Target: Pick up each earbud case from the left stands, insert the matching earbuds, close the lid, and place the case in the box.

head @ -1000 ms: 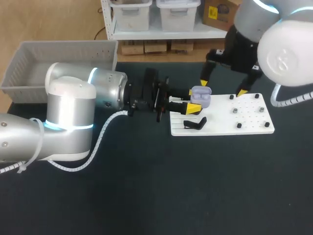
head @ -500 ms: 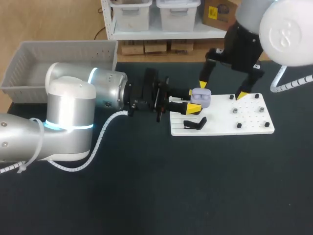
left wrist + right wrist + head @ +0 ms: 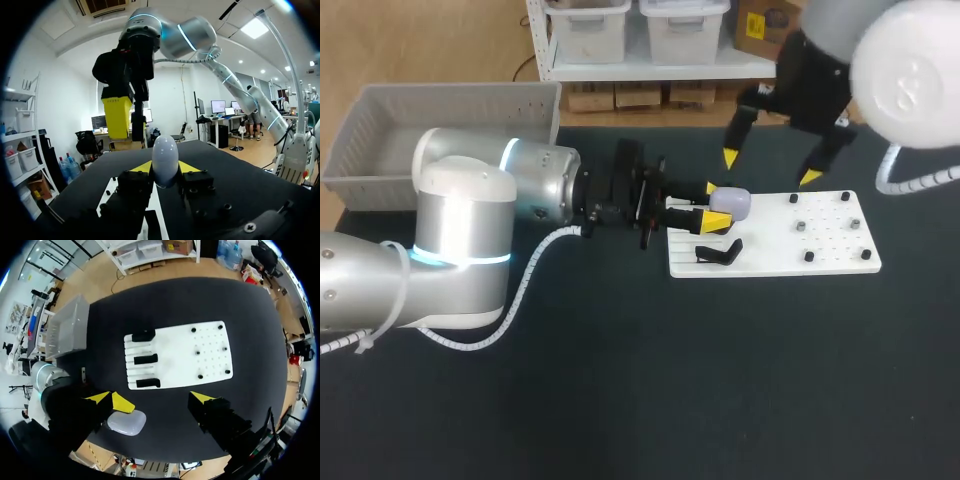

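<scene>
Lavender earbud case [image 3: 734, 202] is clamped in the left gripper [image 3: 716, 205], one yellow tip on each side, lid down. In the head view it sits at about 1 o'clock from table centre, over the 9 o'clock end of the white board [image 3: 775, 240]. Left wrist view agrees: the case [image 3: 165, 159] stands upright between both fingers.

Right gripper [image 3: 769, 168] is spread wide with nothing in it, up at roughly 1 o'clock from the case and above the board's far edge, clear of everything. From its wrist camera the case [image 3: 127, 422] lies below, beside one of its fingers, not between them.

Board: three black stands [image 3: 145, 359] in a column at the case end, small pegs [image 3: 801, 227] at the other end. Head view shows only one stand [image 3: 718, 252], at 6 o'clock from the case. Grey box [image 3: 360, 120] is at 10 o'clock on the table, well apart from the board.
</scene>
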You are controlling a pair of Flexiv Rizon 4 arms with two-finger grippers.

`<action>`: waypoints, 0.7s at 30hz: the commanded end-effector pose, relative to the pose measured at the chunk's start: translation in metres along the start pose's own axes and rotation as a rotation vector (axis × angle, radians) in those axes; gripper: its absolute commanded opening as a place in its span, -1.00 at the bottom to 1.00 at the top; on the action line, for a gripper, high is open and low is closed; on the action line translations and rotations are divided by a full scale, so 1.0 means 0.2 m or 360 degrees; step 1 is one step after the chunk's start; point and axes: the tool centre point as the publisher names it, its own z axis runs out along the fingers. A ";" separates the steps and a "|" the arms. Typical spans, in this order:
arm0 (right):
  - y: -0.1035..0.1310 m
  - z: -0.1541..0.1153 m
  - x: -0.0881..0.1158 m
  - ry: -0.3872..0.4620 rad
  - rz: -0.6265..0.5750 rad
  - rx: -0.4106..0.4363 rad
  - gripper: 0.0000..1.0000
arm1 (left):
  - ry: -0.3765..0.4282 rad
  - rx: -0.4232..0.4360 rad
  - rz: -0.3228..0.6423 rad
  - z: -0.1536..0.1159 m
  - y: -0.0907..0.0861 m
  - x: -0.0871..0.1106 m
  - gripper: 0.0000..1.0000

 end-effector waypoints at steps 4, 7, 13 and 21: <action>-0.12 -0.24 0.16 -0.0445 -0.0110 -0.0102 1.00 | -0.0001 -0.0033 -0.0045 -0.06 -0.01 -0.05 -1.00; -0.15 -0.30 0.20 -0.0477 -0.0069 -0.0186 1.00 | -0.0025 -0.0072 -0.0029 -0.13 -0.02 -0.12 -1.00; -0.17 -0.33 0.21 -0.0503 -0.0024 -0.0266 1.00 | -0.0040 -0.0273 0.0024 -0.35 0.01 -0.26 -1.00; -0.17 -0.33 0.21 -0.0503 -0.0024 -0.0266 1.00 | 0.0098 -0.0772 0.0036 -0.87 0.20 -0.23 -1.00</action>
